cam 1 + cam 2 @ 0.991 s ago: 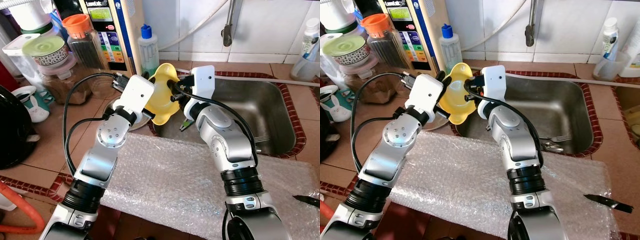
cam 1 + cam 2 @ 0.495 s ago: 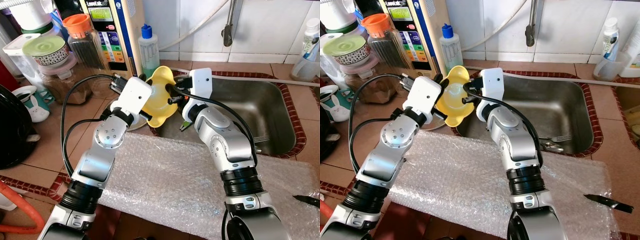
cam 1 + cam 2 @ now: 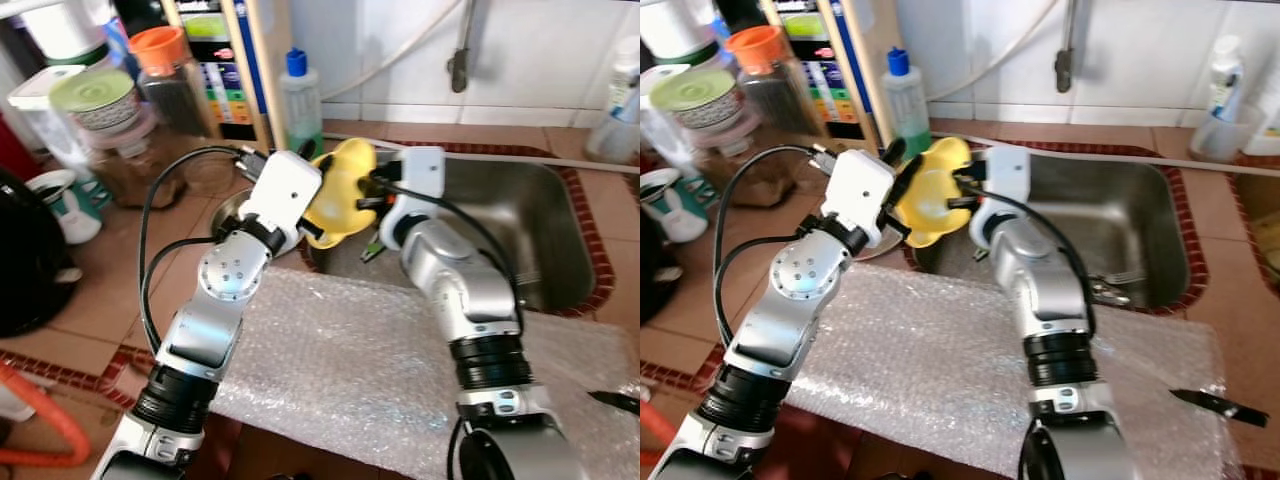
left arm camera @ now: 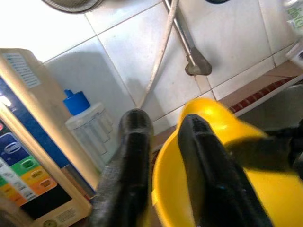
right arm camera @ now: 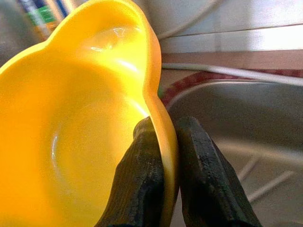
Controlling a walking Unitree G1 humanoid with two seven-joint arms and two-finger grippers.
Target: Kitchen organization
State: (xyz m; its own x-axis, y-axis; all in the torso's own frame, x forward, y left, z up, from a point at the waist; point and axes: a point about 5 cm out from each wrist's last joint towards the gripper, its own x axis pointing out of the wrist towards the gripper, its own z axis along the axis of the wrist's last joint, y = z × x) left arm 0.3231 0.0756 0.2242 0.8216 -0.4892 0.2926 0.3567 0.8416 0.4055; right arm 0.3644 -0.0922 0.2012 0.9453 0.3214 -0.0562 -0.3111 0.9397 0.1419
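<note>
A yellow wavy-rimmed bowl [image 3: 342, 185] hangs tilted over the left edge of the steel sink [image 3: 545, 235], held by my right gripper only. My left gripper [image 4: 165, 122] straddles its rim, one black finger inside and one outside, and is open around it. My right gripper [image 5: 168, 124] pinches the opposite rim between its two fingers [image 5: 142, 161], with the sink behind it. In the eye views the left gripper's white housing [image 3: 285, 190] is left of the bowl, and the right one's [image 3: 422, 172] is right of it.
Bubble wrap [image 3: 340, 370] covers the counter in front, with a black knife [image 3: 1220, 405] on its right end. A fork [image 3: 1122, 277] lies in the sink under the tap [image 3: 460, 65]. A blue-capped bottle [image 3: 302, 100] and jars [image 3: 170, 80] stand behind the bowl.
The bowl and both grippers have shifted slightly right, toward the sink, and the bowl is tilted more. The picture has turned blurry and shifted a little.
</note>
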